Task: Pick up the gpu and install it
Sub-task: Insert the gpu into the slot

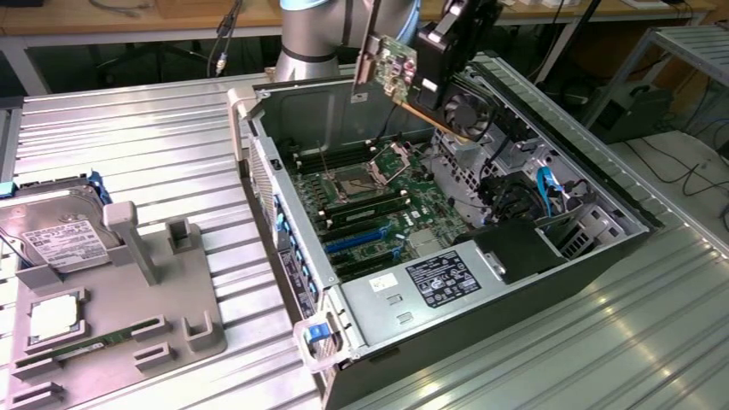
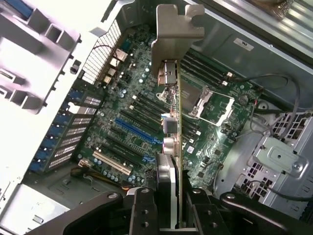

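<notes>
green-backed gpu [image 1: 424,90] hangs tilted above the open case [image 1: 258,145] in the exterior view, with the gripper [image 1: 453,38] clamped on it. wrist view: card edge-on over the case's inside, blue slot [image 2: 137,129] below, not yet seated. carrying step, i'd judge; seating calls for its edge squared to a slot.

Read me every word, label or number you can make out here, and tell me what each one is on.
Nothing can be read.
hard drive label: too blurred to read.
power supply label: too small to read.
case wall sticker: too blurred to read.
gpu: no readable print.
</notes>
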You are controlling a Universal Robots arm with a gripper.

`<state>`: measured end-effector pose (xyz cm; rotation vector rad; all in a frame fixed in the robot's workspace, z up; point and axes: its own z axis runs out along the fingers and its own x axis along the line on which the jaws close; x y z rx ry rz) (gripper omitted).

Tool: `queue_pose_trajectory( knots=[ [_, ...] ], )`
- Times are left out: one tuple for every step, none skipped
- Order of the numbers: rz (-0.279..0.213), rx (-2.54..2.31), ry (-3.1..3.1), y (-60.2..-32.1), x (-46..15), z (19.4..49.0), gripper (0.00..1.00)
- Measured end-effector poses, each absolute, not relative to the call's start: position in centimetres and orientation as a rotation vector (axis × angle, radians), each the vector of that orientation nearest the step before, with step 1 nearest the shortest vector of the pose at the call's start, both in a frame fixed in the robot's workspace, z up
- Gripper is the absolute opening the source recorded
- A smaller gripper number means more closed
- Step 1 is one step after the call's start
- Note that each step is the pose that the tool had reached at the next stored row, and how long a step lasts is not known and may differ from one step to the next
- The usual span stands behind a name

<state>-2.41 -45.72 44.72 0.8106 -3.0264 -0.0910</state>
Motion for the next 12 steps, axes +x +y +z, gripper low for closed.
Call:
queue_pose_trajectory(
  knots=[
    [-0.091, 0.828, -3.021, -45.72, -2.41, 44.73, 0.28],
    [-0.091, 0.846, -3.016, -45.72, -2.41, 44.73, 0.28],
    [-0.091, 0.863, -3.011, -45.72, -2.41, 44.73, 0.28],
    [-0.091, 0.881, -3.005, -45.73, -2.41, 44.73, 0.28],
    [-0.09, 0.895, -3.001, -45.73, -2.41, 44.73, 0.28],
    [-0.091, 0.908, -2.997, -45.72, -2.41, 44.72, 0.28],
    [-0.091, 0.922, -2.992, -45.73, -2.42, 44.72, 0.28],
    [-0.09, 0.935, -2.988, -45.72, -2.41, 44.72, 0.28],
    [-0.09, 0.949, -2.983, -45.72, -2.41, 44.73, 0.28],
    [-0.09, 0.963, -2.978, -45.72, -2.41, 44.73, 0.28],
    [-0.09, 0.979, -2.973, -45.72, -2.41, 44.73, 0.28],
    [-0.09, 0.993, -2.968, -45.73, -2.41, 44.72, 0.28]
  ],
)
